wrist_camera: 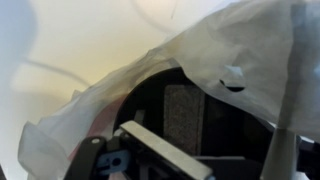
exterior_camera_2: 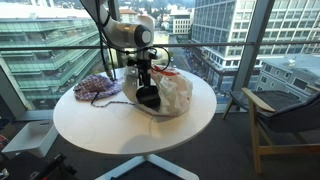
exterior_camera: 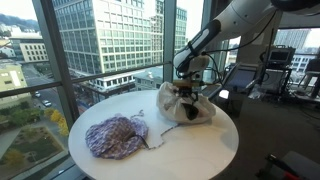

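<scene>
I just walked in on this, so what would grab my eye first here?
A robot arm reaches down to a crumpled white bag near the middle of the round white table. A checked purple cloth lies bunched by the table's window-side edge, apart from the bag. Glass office towers fill the windows behind.

Daylight is admitted through the tall windows [exterior_camera: 110,40] [exterior_camera_2: 60,40] behind the table [exterior_camera: 190,142] [exterior_camera_2: 120,125] in both exterior views. The white tabletop is lit evenly, and only soft, short shadows are cast on it (the room side is left dimmer). The wrist view is blurred throughout: the white bag [wrist_camera: 235,45] is out of focus, and pale glare is seen at upper left.
</scene>
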